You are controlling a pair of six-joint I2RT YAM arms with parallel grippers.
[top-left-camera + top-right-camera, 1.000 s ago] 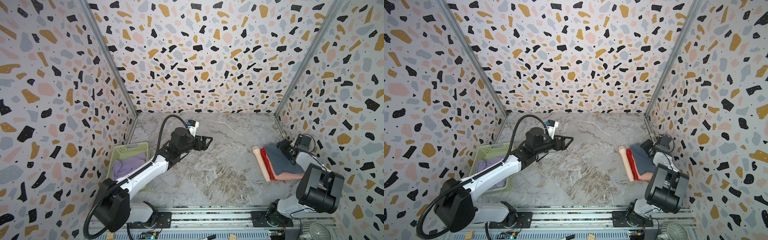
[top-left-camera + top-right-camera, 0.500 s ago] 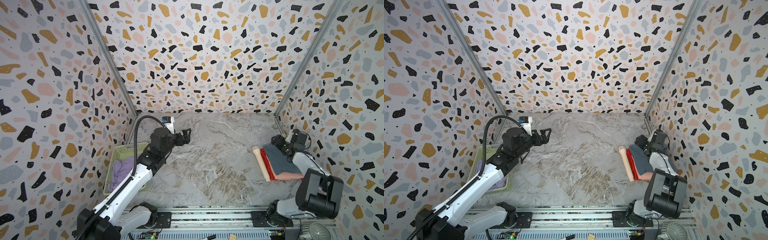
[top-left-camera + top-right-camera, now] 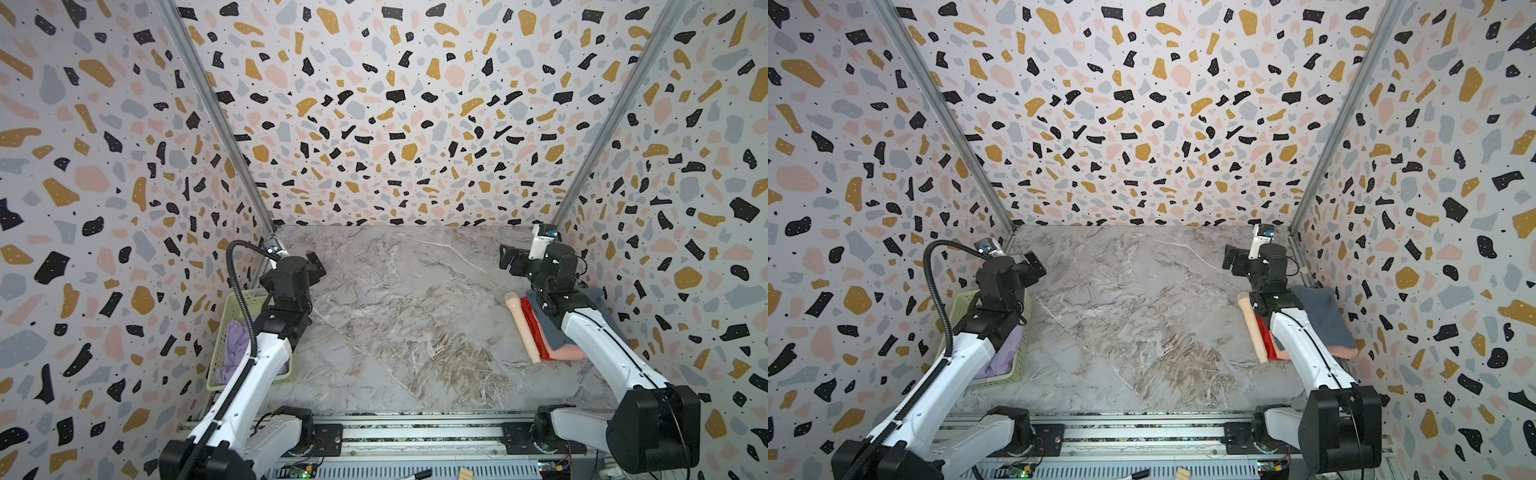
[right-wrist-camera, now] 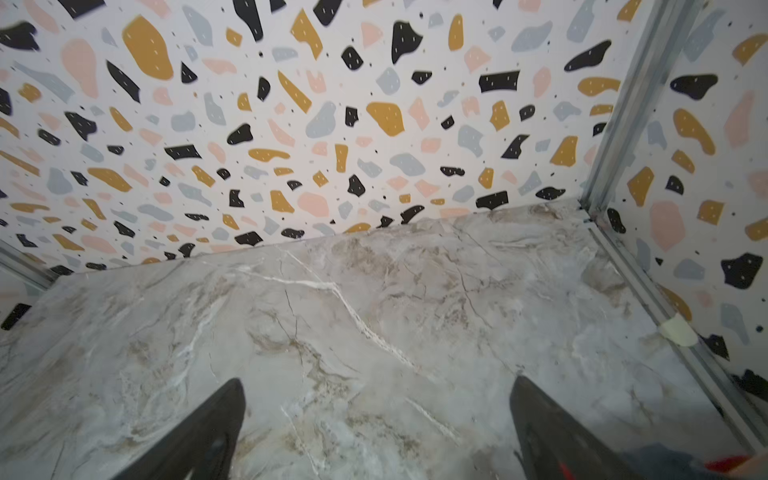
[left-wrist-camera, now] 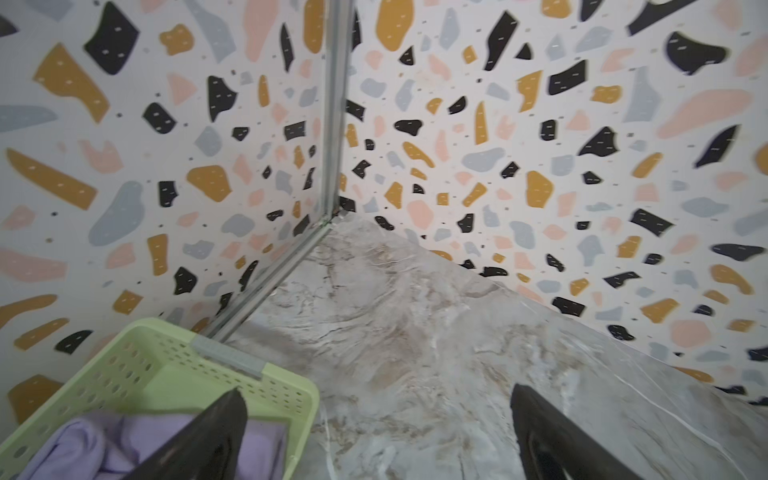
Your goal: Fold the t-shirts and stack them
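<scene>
The table [image 3: 415,316] lies bare ahead of both grippers. The basket [image 3: 219,340] sits just below and behind the left gripper [image 5: 376,390], whose jaws are spread wide on nothing. A stack is seen behind the right gripper [image 4: 376,380], under its arm: blue-grey shirt [image 3: 1320,320] on top, salmon shirt [image 3: 1343,353] and red shirt [image 3: 1264,338] beneath. These jaws too are spread and empty. The lilac shirt [image 5: 104,444] lies crumpled in the basket, so fetching it is judged the step in hand. For that, the left gripper must be lowered into the basket and closed on a fold. No writing can be read.
</scene>
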